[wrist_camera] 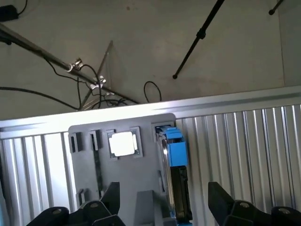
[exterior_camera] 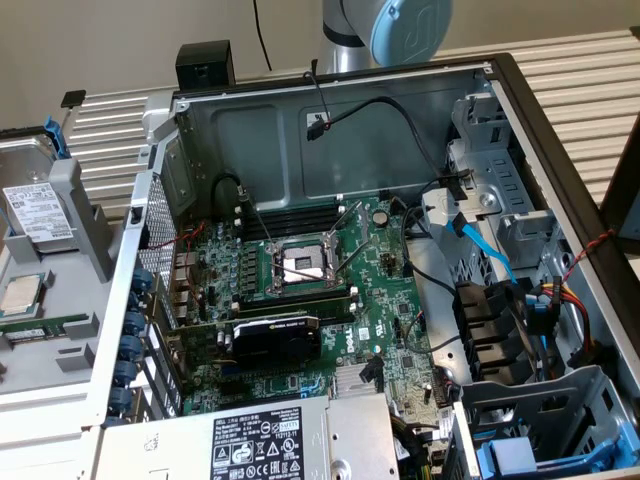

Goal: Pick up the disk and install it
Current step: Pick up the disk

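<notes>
Disk (exterior_camera: 35, 205) sits in grey holder (exterior_camera: 88, 215) at exterior view's left, outside PC case (exterior_camera: 330, 130), not yet grasped. Tool (wrist_camera: 163, 190) wide open, empty, facing disk. Pickup step; prob. needs jaws squared to disk's edges before closing.

Disk (exterior_camera: 32, 200): silver hard drive, white barcode label, blue carrier clipped on; set on edge in grey holder, exterior view's left, outside the computer case
</notes>
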